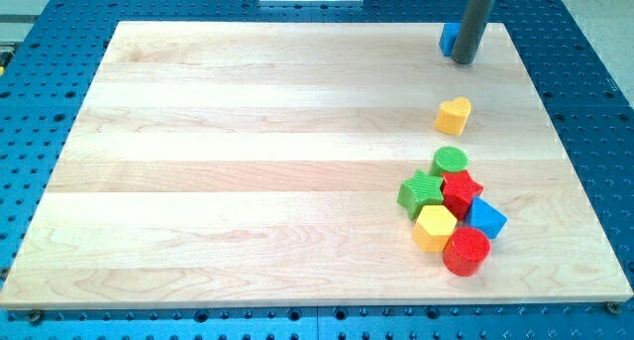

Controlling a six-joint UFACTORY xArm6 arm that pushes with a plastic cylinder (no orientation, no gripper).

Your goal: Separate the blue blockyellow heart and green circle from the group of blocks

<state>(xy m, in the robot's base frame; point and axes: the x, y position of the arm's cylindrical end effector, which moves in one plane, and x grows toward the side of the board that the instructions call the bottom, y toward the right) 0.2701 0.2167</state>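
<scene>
Board (248, 162) of pale wood on blue perforated table (59, 13), my tip (462, 59) touching blue block (449, 39), no pincer visible.

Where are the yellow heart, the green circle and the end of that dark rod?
yellow heart block (454, 115): camera view, its top face.
green circle block (450, 160): camera view, its top face.
my tip (463, 58): camera view, the rod's lower end.

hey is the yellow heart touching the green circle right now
No, the yellow heart sits apart from the green circle, with bare board showing between them.
</scene>
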